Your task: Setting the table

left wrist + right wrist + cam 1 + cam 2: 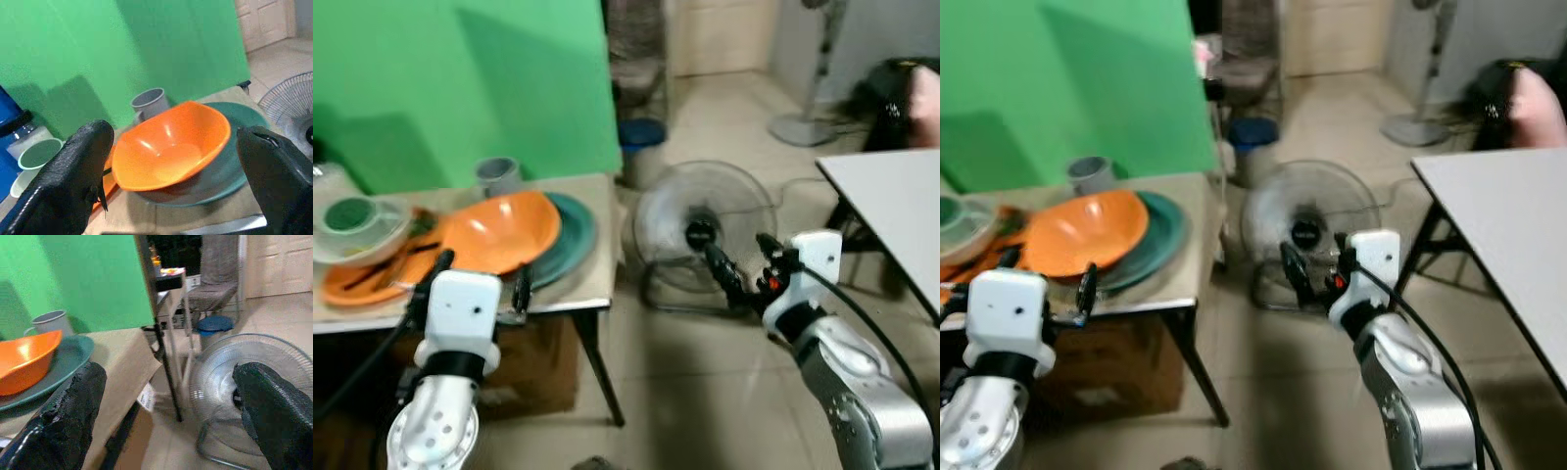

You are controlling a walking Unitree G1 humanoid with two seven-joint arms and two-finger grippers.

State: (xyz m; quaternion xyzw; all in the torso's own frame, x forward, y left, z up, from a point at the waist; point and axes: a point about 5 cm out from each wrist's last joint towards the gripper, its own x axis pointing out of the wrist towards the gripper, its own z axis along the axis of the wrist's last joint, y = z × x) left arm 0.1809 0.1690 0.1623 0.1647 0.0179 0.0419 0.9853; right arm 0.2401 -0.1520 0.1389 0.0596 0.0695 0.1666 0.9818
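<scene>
An orange bowl (499,230) rests on a teal plate (570,235) on the small tan table (592,289) at the left. Behind them stands a grey cup (496,174). Further left, an orange plate (357,284) holds dark utensils, and a white bowl (352,223) has something green inside. My left gripper (481,279) is open at the table's front edge, just short of the orange bowl (171,152), with nothing between its fingers (73,181). My right gripper (744,259) is open and empty over the floor, to the right of the table.
A floor fan (705,230) lies tilted on the tiles right beyond my right gripper. A white table (901,196) stands at the right, a person's arm (925,103) behind it. A green screen (460,78) backs the tan table; a cardboard box (533,367) sits underneath.
</scene>
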